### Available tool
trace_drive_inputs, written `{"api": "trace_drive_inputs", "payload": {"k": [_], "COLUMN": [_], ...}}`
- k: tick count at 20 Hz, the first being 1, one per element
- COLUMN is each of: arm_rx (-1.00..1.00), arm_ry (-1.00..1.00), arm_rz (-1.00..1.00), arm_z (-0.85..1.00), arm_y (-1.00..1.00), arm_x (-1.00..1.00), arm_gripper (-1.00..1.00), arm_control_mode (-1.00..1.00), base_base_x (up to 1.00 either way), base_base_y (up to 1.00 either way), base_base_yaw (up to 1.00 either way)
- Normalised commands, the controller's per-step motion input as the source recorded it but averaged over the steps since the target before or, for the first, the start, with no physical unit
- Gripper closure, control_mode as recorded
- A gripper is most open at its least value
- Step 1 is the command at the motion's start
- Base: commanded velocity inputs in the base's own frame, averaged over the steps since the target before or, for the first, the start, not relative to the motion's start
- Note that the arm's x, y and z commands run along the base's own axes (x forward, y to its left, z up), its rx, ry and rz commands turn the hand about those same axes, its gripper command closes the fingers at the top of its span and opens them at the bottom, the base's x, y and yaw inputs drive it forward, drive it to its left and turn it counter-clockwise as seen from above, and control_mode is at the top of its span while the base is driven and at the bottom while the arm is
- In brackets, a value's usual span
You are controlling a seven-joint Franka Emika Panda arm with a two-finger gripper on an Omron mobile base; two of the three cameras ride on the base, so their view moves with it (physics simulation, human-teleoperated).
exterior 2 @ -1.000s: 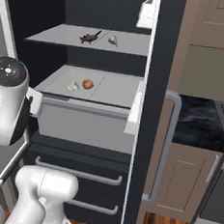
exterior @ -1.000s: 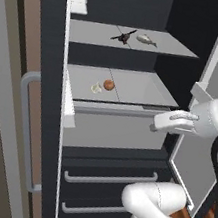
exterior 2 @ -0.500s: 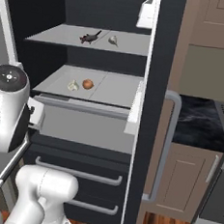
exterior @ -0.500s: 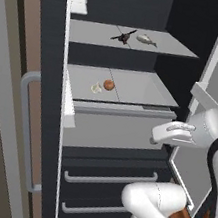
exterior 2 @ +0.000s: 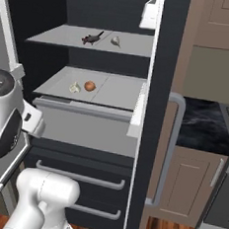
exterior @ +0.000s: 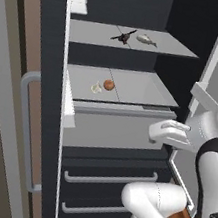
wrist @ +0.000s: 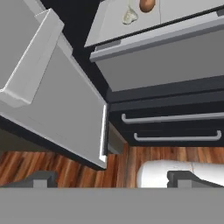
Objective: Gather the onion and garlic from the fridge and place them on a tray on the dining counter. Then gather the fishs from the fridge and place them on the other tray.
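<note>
1. The fridge (exterior: 43, 120) stands with both doors swung wide, its two handled drawers (exterior: 111, 180) shut below.
2. The onion (exterior: 108, 84) lies on the middle shelf (exterior: 140, 88), toward its left half and near the front; it also shows at the top of the hand view (wrist: 147, 4).
3. The garlic (exterior: 96, 88), a pale bulb, sits just beside the onion on its left; whether they touch cannot be told.
4. A silver-grey fish (exterior: 146, 39) lies on the upper shelf (exterior: 94, 33), with a dark winged shape (exterior: 124, 36) just to its left.
5. The gripper (wrist: 111, 179) hangs in front of the fridge, lower than the middle shelf, well apart from the onion.
6. Its fingertips (wrist: 41, 178) stand spread wide with nothing between them.
7. A white bin (exterior 2: 150, 13) hangs high on the door.
</note>
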Motion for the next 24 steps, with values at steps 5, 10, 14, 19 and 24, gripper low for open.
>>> {"api": "trace_drive_inputs", "payload": {"k": [5,10,14,19,24], "arm_rx": [0.00,-0.02,-0.02,0.00,0.00], "arm_ry": [0.00,0.00,0.00,0.02,0.00], "arm_rz": [-0.14,0.01,0.00,0.00,0.00], "arm_z": [0.00,0.00,0.00,0.00,0.00], "arm_y": [0.00,-0.05,0.00,0.00,0.00], "arm_x": [0.11,0.25,0.10,0.05,0.01], "arm_gripper": [-1.00,-1.00,-1.00,-1.00,-1.00], "arm_control_mode": [-1.00,-1.00,-1.00,-1.00,-1.00], "base_base_x": [0.00,0.00,0.00,0.00,0.00], "base_base_y": [0.00,0.00,0.00,0.00,0.00], "base_base_yaw": [0.00,0.00,0.00,0.00,0.00]}}
